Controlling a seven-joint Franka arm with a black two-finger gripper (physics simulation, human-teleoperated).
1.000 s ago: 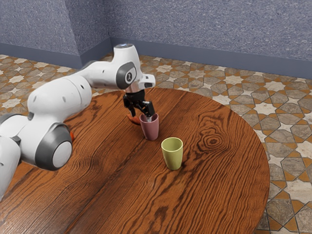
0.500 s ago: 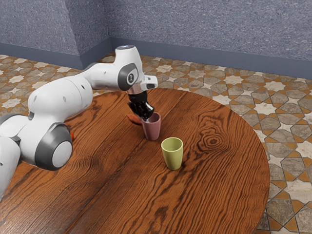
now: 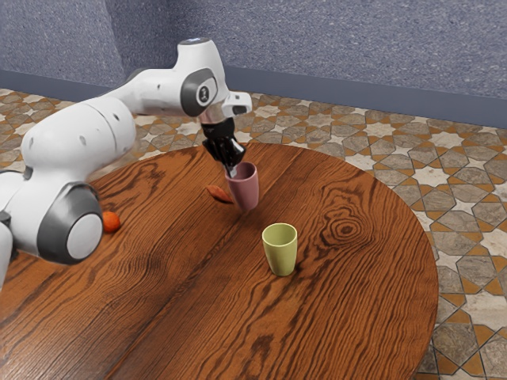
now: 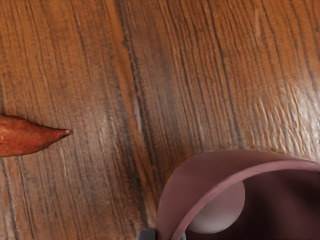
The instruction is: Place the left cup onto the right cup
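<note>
Status: 1 Franka arm (image 3: 79, 150) comes in from the exterior view's left, wrist bent down over the far half of the round wooden table (image 3: 341, 317).

Black gripper (image 3: 234, 165) is clamped on the pink cup (image 3: 245, 190). The fingers pinch the cup wall at the rim, on the side toward the arm. In the wrist view a dark fingertip (image 4: 147, 234) sits against the outside of that rim.

The pink cup is mouth up, slightly tilted, not plumb. Its base looks just clear of the tabletop, low over it. The wrist view shows the rim arc and inside of the pink cup (image 4: 240, 195) right under the hand, with wood grain of the table (image 4: 200, 75) beyond it.

The yellow-green cup (image 3: 280, 248) stands upright on the table, mouth up. It is nearer the camera than the pink cup and to the exterior view's right of it. The 2 cups are apart, not stacked, not touching.

Other items:
- The sweet potato (image 3: 219, 194) lies flat on the table just beside the pink cup, on the exterior view's left of it. In the wrist view the sweet potato (image 4: 25, 140) points its tapered end toward the cup, with bare wood between them.
- The small orange ball (image 3: 112, 222) sits near the table edge by the arm's big grey joint, well apart from both cups.
</note>
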